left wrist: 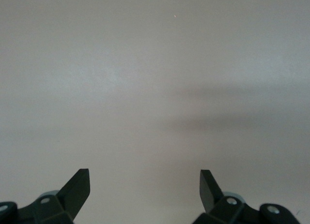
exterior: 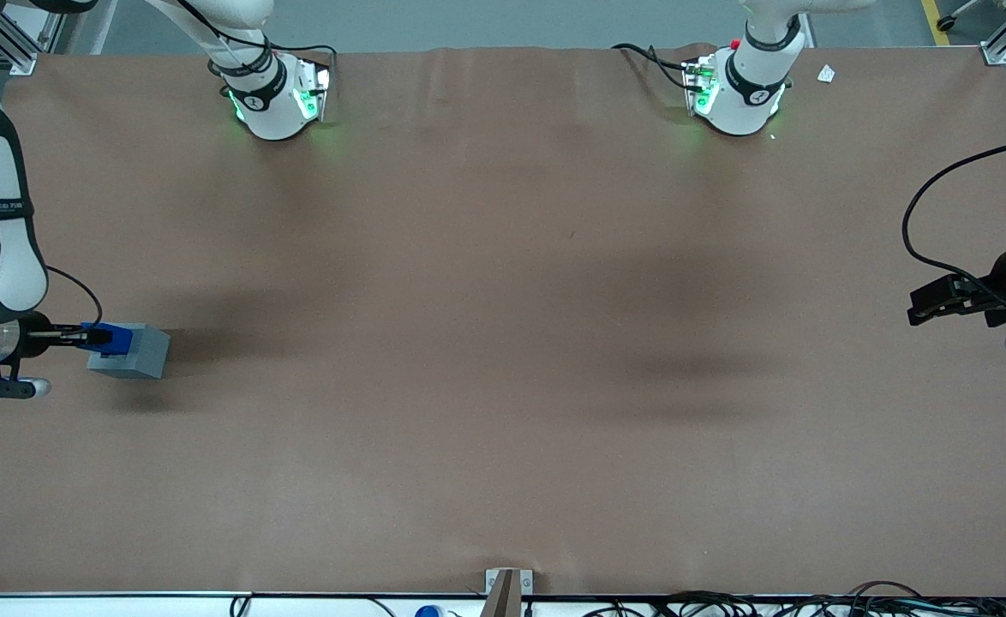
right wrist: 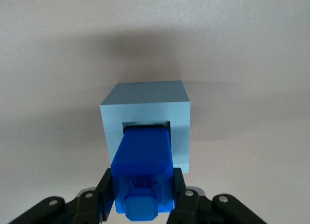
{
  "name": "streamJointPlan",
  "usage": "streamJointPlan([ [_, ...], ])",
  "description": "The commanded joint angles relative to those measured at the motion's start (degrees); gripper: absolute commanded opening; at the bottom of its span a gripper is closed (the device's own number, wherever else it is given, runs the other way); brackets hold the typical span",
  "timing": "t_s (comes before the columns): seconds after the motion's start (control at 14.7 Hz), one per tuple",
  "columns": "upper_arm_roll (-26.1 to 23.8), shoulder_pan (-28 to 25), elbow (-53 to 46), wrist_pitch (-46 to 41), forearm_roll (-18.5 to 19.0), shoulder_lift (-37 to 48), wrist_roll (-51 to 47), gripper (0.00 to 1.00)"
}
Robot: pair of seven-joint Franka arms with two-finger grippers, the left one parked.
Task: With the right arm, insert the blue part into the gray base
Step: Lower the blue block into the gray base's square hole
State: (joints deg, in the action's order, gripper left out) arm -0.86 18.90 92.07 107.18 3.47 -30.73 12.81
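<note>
The gray base (exterior: 133,351) hangs above the brown table toward the working arm's end. The blue part (exterior: 110,339) sits at its top, held by my right gripper (exterior: 92,338). In the right wrist view the blue part (right wrist: 143,158) has its lower end in the square socket of the gray base (right wrist: 145,108), and its nub (right wrist: 141,207) faces the camera. The gripper (right wrist: 142,195) is shut on the blue part, one black finger (right wrist: 105,187) pressing each side.
The brown table mat (exterior: 503,343) spreads wide around the base. Two white arm pedestals (exterior: 276,98) stand along the table's edge farthest from the front camera. The parked arm's gripper (exterior: 953,300) hangs at its end of the table.
</note>
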Motion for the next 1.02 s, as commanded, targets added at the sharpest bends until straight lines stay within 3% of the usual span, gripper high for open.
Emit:
streamJointPlan([
  [0.0,-0.9,1.4,-0.4,2.1,1.0,-2.9,-0.2,0.19],
  [0.95,-0.9,1.6,-0.3,3.5,0.6,-2.5,-0.2,0.16],
])
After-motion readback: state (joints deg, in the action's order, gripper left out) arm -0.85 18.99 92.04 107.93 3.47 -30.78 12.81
